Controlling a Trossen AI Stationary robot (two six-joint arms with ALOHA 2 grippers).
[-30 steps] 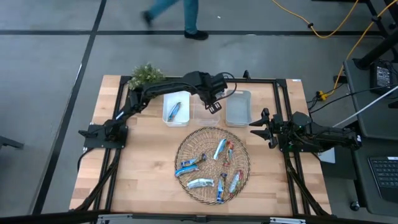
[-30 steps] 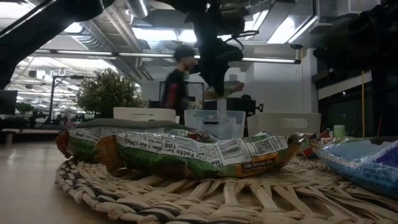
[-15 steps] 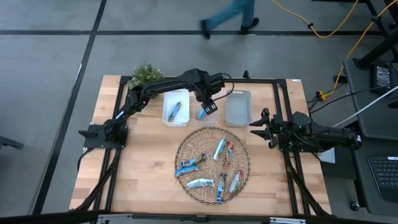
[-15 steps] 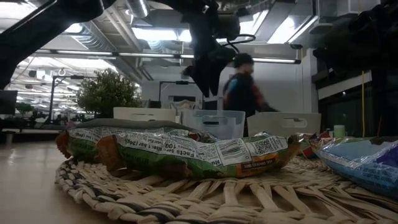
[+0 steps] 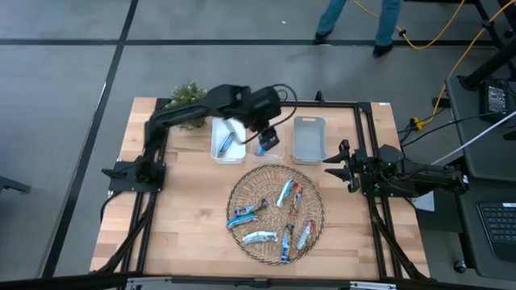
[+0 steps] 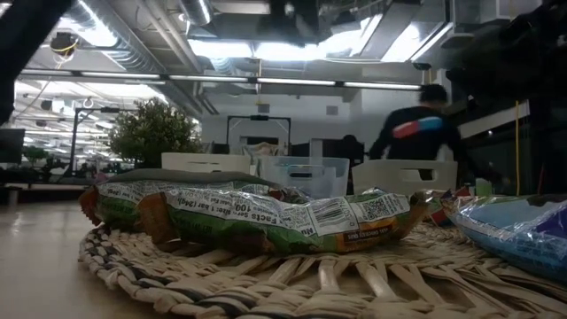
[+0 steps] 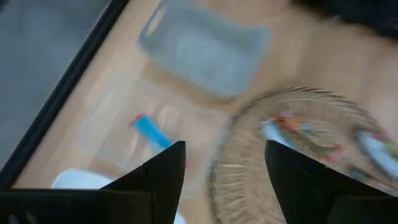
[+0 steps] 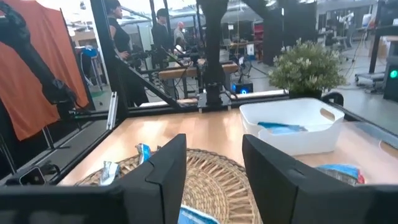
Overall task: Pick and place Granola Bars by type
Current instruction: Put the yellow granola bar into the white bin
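Several granola bars (image 5: 274, 216) in blue, silver and red foil lie in the round wicker basket (image 5: 239, 187); a green-wrapped one (image 6: 266, 217) fills the low view. One blue bar (image 7: 150, 131) lies in the clear middle bin (image 5: 274, 152), another (image 5: 226, 143) in the white bin (image 5: 216, 137). The grey bin (image 5: 309, 138) holds nothing that I can see. My left gripper (image 5: 268, 138) hangs open, with nothing between its fingers, high above the middle bin. My right gripper (image 5: 334, 167) stands open at the table's right, level, pointing at the basket.
A small potted plant (image 5: 187, 94) stands at the table's far left corner. A black frame rail (image 5: 339, 103) runs along the far edge. A person (image 5: 359, 20) walks on the floor beyond the table. Bare wood (image 5: 185, 217) lies left of the basket.
My left gripper, shut on a bar above the clear middle bin, has opened and let go. The blue bar has fallen into that bin and lies on its floor. The gripper has then risen to the top of the low view and drawn back a little toward the table's left.
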